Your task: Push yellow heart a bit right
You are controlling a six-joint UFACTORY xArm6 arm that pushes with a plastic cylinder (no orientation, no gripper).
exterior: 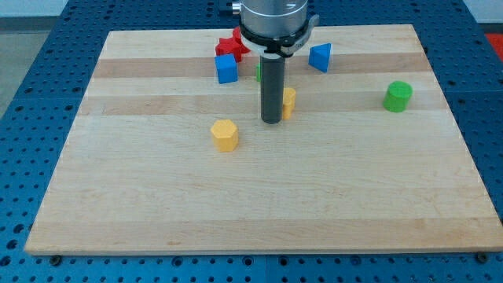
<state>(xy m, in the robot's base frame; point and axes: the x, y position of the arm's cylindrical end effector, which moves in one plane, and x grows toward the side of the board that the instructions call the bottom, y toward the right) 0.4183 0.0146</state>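
Your tip [272, 121] stands on the wooden board [251, 196], no claw fitted, touching the yellow heart [289, 102] at its right; yellow hexagonal block [225, 134] lies lower left.

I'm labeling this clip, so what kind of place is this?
Probably a robotics lab bench: a wooden board rests on a blue perforated table, small coloured blocks like the yellow heart are scattered on it, and my tip sits just left of that heart.
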